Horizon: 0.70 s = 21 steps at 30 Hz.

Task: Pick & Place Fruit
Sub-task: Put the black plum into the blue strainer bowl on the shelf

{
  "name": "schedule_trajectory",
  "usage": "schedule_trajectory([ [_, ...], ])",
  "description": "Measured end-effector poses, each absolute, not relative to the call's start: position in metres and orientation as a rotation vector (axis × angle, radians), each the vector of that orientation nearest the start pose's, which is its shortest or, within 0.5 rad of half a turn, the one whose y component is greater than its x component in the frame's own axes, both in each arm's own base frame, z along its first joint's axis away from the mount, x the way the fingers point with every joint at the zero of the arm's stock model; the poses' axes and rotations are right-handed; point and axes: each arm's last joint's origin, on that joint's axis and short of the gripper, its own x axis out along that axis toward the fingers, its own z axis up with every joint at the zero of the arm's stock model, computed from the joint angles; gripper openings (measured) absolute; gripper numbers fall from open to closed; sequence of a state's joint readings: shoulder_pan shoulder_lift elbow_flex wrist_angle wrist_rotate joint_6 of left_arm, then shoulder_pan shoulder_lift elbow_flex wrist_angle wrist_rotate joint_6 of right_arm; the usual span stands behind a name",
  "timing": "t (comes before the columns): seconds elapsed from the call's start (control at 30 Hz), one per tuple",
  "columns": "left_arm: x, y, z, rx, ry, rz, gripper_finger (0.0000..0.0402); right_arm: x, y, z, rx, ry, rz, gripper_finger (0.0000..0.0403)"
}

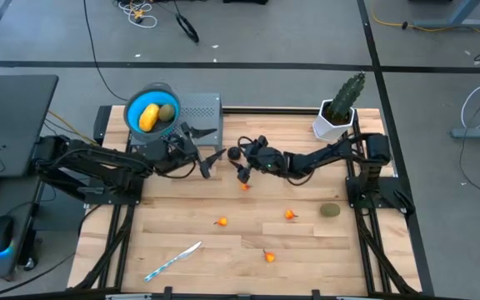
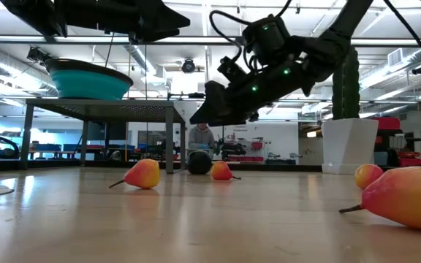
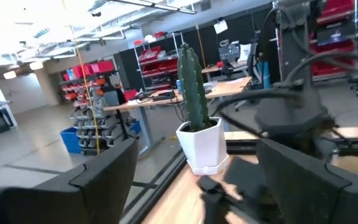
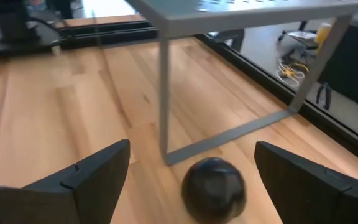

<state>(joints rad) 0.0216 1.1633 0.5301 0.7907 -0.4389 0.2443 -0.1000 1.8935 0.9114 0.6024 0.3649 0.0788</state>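
Nearest to us in the low view lies one orange-red piece [image 2: 404,197] on the wooden surface [image 1: 223,204], with a second [image 2: 368,175] just behind it; two more [image 2: 144,174] [image 2: 221,171] lie farther back. From above, we see these small pieces scattered across the middle, an olive-brown oval [image 1: 330,211] at the right side, and a white-and-blue stick [image 1: 173,259] near the front edge. Farther in, the right gripper [image 1: 238,163] hangs over the surface with its fingers [image 4: 86,177] spread apart; the black ball [image 4: 214,183] rests on the wood between and slightly ahead of them, untouched, beside a leg of the grey stand [image 4: 164,93]. Our left gripper [image 1: 210,162] hovers close by, near that stand, its fingers [image 3: 104,177] likewise apart and empty. On the stand [image 1: 198,112] sits the blue bowl [image 1: 136,100], holding the yellow-orange oblong [image 1: 148,116] and another olive-brown oval [image 1: 167,112]. At the far right corner stands the cactus [image 1: 346,98] in its white pot [image 1: 330,125].
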Motion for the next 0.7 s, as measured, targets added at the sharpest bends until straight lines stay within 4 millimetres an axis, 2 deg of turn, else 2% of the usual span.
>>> schedule_trajectory([
  [0.23, 0.242, 0.016, 0.263, 0.138, -0.106, 0.427, 0.0336, 0.391, -0.056, 0.139, 0.092, 0.391, -0.507, 0.0355],
  [0.47, 0.242, 0.010, 0.263, 0.050, -0.126, 0.374, 0.0336, 0.410, -0.060, 0.126, 0.085, 0.475, -0.557, 0.0355],
  [0.6, 0.243, 0.005, 0.261, 0.049, -0.111, 0.353, 0.0336, 0.408, -0.061, 0.114, 0.106, 0.531, -0.610, 0.0355],
  [0.7, 0.243, 0.001, 0.259, 0.034, -0.094, 0.335, 0.0336, 0.406, -0.063, 0.112, 0.123, 0.550, -0.647, 0.0355],
])
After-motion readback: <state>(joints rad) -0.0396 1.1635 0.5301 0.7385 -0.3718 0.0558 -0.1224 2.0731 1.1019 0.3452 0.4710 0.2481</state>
